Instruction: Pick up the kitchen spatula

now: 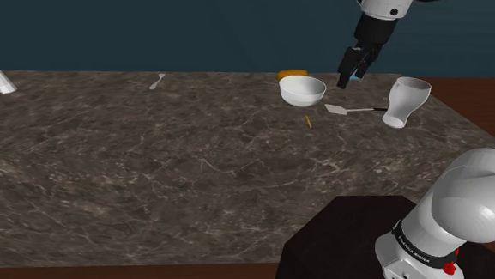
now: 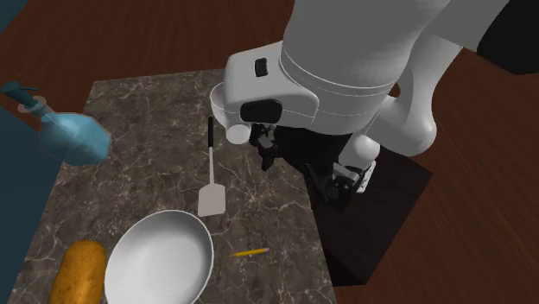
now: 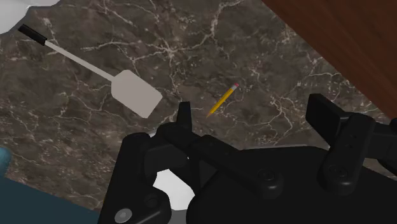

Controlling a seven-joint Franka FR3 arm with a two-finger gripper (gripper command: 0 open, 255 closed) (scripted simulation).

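— Hovering above the counter, the gripper (image 1: 353, 77) has its fingers spread wide and holds nothing.
— And the spatula (image 1: 356, 108)?
— It lies flat at the gripper's 6 o'clock, with a bowl (image 1: 302, 89) at the spatula's 9 and a cup (image 1: 405, 101) at its 3. A skewed descent might knock either, or pinch the thin handle badly.
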